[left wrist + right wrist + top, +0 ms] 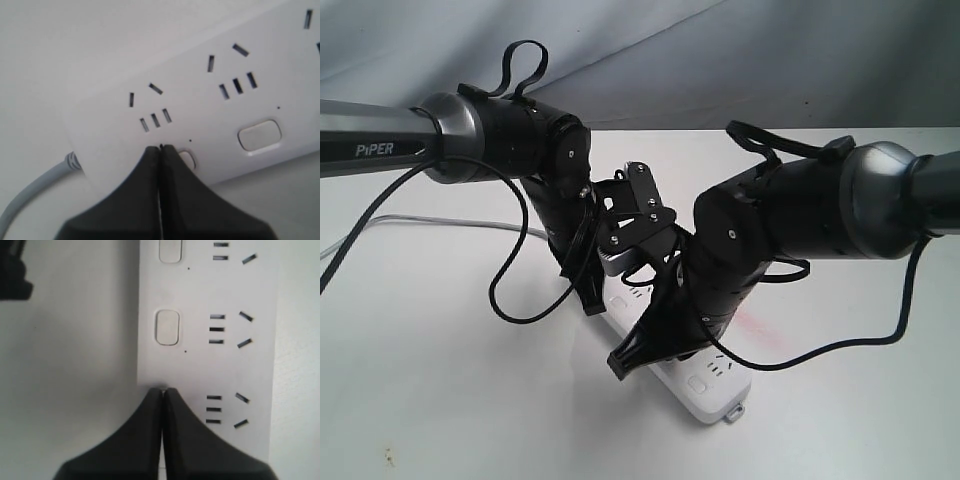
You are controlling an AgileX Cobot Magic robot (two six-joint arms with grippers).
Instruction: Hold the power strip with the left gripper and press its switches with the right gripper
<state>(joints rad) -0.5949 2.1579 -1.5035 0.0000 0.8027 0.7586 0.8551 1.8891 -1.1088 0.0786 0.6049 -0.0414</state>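
Observation:
The white power strip (712, 386) lies on the white table, mostly hidden under both arms. Only its end with the small tab (733, 412) shows clearly. My left gripper (592, 300) is shut, with nothing between its fingers. Its tips (161, 148) rest on the strip (210, 100) near the cord end, right beside a switch (188, 159); another switch (259, 135) lies farther along. My right gripper (620, 366) is shut too. Its tips (162, 390) sit on the strip's (225, 365) switch-side edge, and two switches (167, 327) (170, 251) show beyond them.
The grey cord (450, 222) runs off to the left across the table and leaves the strip's end (35, 192). Black cables (510, 290) loop down from both arms. A dark shape (12, 275) sits at the edge of the right wrist view. A grey backdrop (720, 60) rises behind the table.

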